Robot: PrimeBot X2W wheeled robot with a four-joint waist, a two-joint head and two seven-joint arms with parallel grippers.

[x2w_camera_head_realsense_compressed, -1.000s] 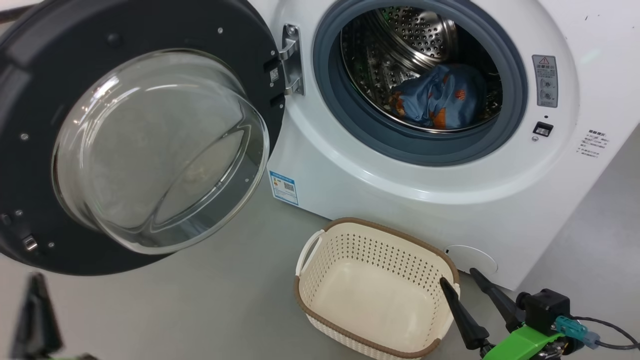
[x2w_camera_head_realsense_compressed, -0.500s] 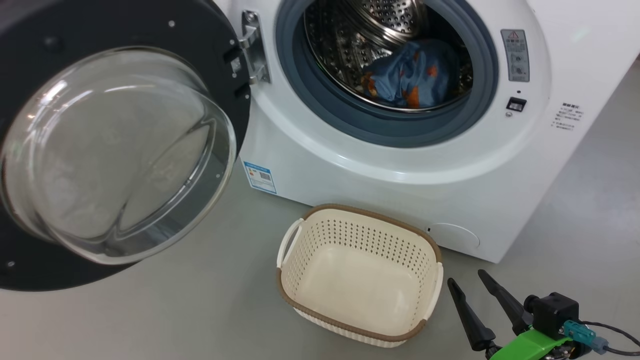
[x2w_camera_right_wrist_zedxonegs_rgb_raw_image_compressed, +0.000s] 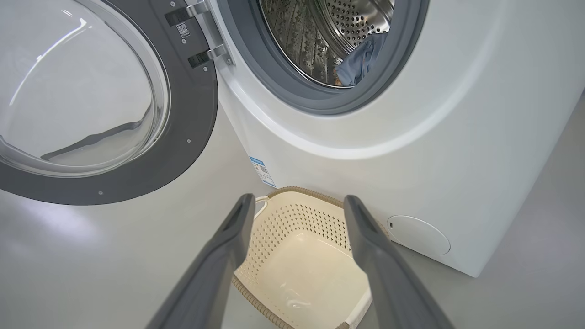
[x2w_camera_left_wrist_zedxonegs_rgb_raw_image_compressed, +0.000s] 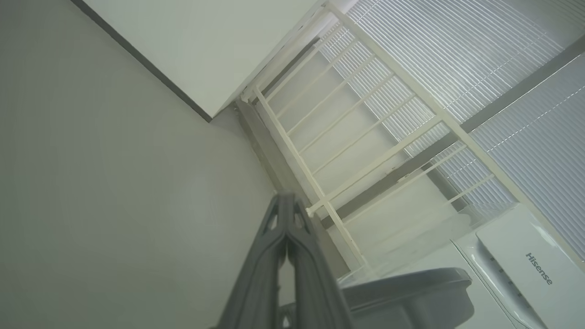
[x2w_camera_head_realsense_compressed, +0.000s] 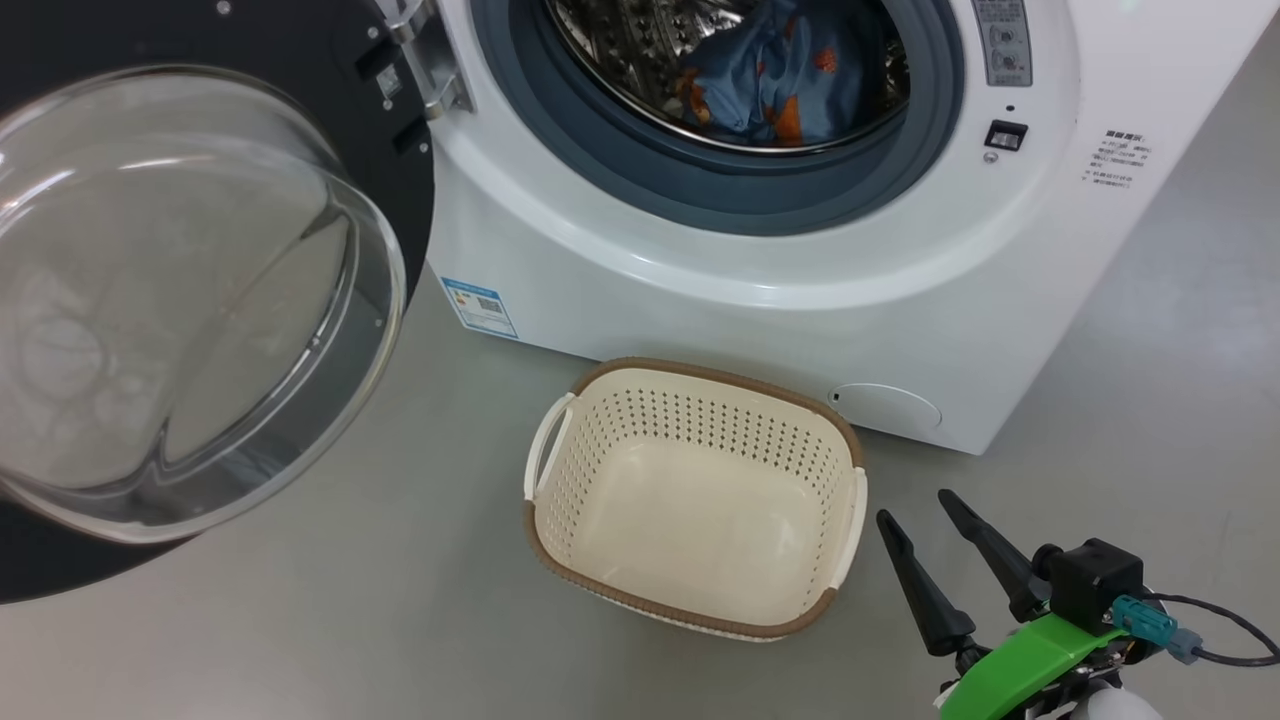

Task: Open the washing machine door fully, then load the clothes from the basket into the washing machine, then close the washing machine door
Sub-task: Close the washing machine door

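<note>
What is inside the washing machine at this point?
Blue clothes with orange prints lie in the steel drum. Anything beneath them is covered, and the drum's top is out of frame.

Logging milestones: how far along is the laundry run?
Done: washing machine door stands wide open; basket is empty; clothes lie inside the washing machine. In hand: nothing; right gripper is open beside the basket, left gripper shut, aimed toward a railing. Left: closing the door.

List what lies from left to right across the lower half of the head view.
Round black-rimmed washing machine door with clear domed glass → cream perforated plastic basket with brown rim → right pincer with two dark fingers.
</note>
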